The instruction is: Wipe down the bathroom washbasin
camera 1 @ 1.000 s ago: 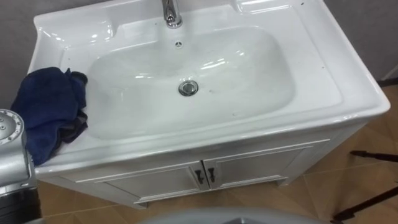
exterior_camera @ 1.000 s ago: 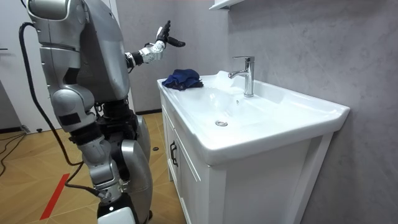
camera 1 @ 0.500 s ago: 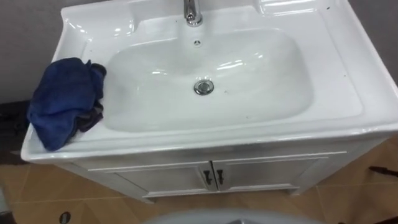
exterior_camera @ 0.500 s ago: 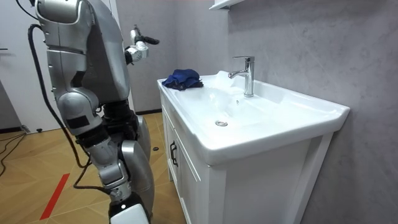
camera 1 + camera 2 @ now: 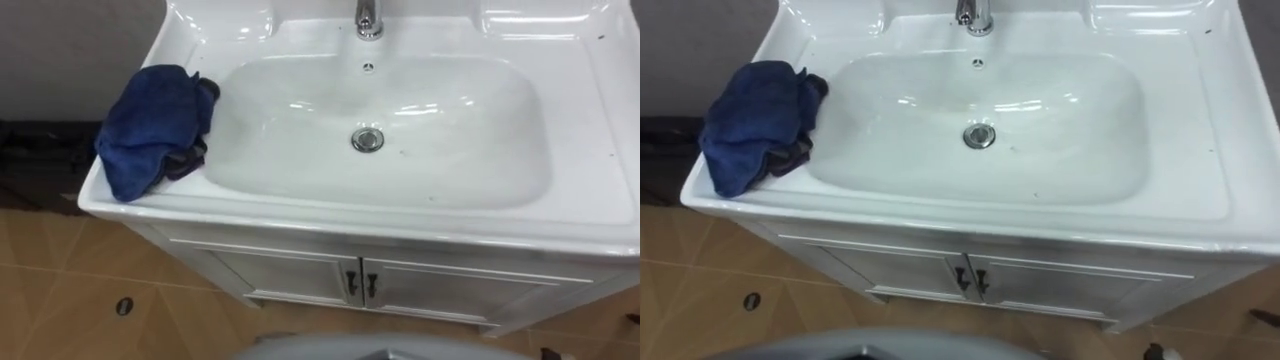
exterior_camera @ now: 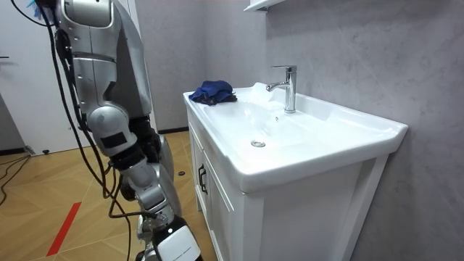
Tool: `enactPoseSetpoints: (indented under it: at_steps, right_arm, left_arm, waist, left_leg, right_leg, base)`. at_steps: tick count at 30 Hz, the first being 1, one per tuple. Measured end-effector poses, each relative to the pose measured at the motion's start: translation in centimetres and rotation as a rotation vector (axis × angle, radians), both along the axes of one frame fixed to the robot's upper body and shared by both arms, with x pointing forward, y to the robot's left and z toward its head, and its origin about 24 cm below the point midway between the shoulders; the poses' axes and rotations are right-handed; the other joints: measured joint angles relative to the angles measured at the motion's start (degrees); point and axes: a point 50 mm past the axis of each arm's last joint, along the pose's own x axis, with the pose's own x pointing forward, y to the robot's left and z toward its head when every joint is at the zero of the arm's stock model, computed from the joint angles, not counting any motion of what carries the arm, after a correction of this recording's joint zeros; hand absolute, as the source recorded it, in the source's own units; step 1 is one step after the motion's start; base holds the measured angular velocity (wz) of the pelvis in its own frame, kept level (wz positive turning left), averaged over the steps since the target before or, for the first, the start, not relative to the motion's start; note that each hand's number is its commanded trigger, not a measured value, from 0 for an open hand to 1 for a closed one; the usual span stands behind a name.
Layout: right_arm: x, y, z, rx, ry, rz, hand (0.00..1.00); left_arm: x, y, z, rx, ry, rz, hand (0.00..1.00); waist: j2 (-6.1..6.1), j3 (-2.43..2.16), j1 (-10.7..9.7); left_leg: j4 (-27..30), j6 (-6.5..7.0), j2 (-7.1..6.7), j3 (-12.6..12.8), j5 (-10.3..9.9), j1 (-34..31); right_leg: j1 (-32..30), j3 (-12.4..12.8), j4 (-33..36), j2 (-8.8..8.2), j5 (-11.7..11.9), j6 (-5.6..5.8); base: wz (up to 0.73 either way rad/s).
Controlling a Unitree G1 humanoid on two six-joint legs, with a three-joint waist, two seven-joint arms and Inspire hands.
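Since a second ago your left arm has gone from its raised reach toward the cloth end of the basin, and your trunk has swung in the room view, but you still stand in front of the vanity, facing its doors. The head camera has swung too, which is why the whole basin sits further right in the eye views; the things themselves have not shifted.

You can see the blue cloth [image 5: 152, 127] bunched in a heap on the basin's left rim, draped partly over the lip toward the bowl, with a darker fold tucked under its near edge. It lies there loose, touched by nothing, which suits a cloth parked within reach of your left side. The white basin [image 5: 452, 208] looks clean and glossy, with only a few small dark specks on the bowl floor near the drain [image 5: 367, 139]. The chrome tap [image 6: 286, 88] stands upright at the back, and the cabinet doors [image 5: 300, 281] below are closed.

That picture fits two stages equally: a cloth waiting to be picked up for wiping, or one laid aside after the bowl has been gone over. The specks do not settle it.

Of your hands, neither one's state can be told from these pictures; neither is at the cloth or in the bowl.
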Motion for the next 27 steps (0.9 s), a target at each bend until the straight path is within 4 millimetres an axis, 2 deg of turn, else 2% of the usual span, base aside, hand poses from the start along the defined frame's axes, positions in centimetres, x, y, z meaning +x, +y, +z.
enactPoseSetpoints:
  at_steps: [6, 9, 11, 14, 17, 21, 24, 27]
  right_arm:
    - [0.4, 0.0, 0.0, -0.001, -0.004, 0.011, 0.0]
    - [0.5, 0.0, 0.0, 0.01, -0.002, 0.013, 0.0]
    - [0.3, 0.2, -0.1, 0.03, 0.009, 0.011, 0.0]
    - [-0.5, 0.3, -0.4, 0.036, 0.055, -0.002, 0.0]
    - [-0.7, 0.2, -0.4, 0.039, 0.073, -0.007, 0.0]
    - [-1.4, 0.3, -0.6, 0.07, 0.11, -0.016, 0.0]
    - [-1.4, 0.5, -0.7, 0.097, 0.122, -0.017, 0.0]
    - [-1.4, 0.5, -0.8, 0.114, 0.137, -0.02, 0.0]
  left_arm:
    - [-3.1, -2.5, -5.0, -0.225, 0.061, 0.064, 0.0]
    - [-5.0, -5.1, -8.1, -0.359, 0.192, 0.016, 0.0]
    - [-6.8, -7.2, -10.4, -0.479, 0.287, -0.017, 0.0]
    - [-8.4, -9.6, -12.6, -0.622, 0.382, -0.087, 0.0]
    - [-9.9, -11.5, -13.9, -0.735, 0.422, -0.126, 0.0]
    - [-10.8, -13.0, -14.8, -0.841, 0.459, -0.21, 0.0]
    - [-11.3, -13.8, -15.4, -0.909, 0.583, -0.374, 0.0]
    - [-10.8, -14.4, -16.0, -0.962, 0.698, -0.571, 0.0]
  waist:
    - [-0.34, -0.01, 0.4]
    - [-0.84, -0.15, -0.4]
    - [-1.73, -0.16, -0.8]
    - [-3.04, 0.06, -1.6]
    - [-4.14, 0.12, -1.9]
    - [-4.21, 0.13, -2.7]
    - [-4.26, 0.15, -3.4]
    - [-4.28, 0.18, -4.4]
  left_leg:
    - [-0.2, 0.02, -0.11, -0.3, 0.0, -0.1]
    - [-0.5, 0.22, -0.42, -0.7, 0.1, 0.0]
    - [-0.5, 0.22, -0.48, -1.1, 0.1, 0.0]
    - [-0.3, 0.34, -0.62, -2.2, 0.0, 0.3]
    - [-0.3, 0.51, -0.59, -2.3, -0.2, 0.3]
    - [-0.5, 0.62, -0.66, -2.9, -0.2, 1.0]
    - [-0.5, 0.64, -0.66, -2.9, -0.3, 1.1]
    - [-0.5, 0.64, -0.68, -3.1, -0.2, 1.3]
  right_leg:
    - [0.2, -0.5, 0.0, -0.24, -0.1, 0.1]
    - [0.3, -1.1, 0.1, -0.65, -0.4, 0.31]
    - [0.5, -1.3, 0.0, -0.75, -0.4, 0.37]
    - [2.0, -2.4, -0.9, -0.88, -0.5, 0.57]
    - [2.4, -2.6, -1.1, -0.86, -0.5, 0.64]
    - [3.8, -2.8, -2.2, -0.73, -0.4, 0.92]
    - [4.0, -2.8, -2.4, -0.72, -0.4, 0.96]
    - [4.7, -3.0, -2.9, -0.68, -0.3, 1.07]
  base:
    - [0.03]
    - [0.11]
    - [0.06]
    - [0.23]
    - [0.07]
    - [0.07]
    - [0.02]
    - [0.05]
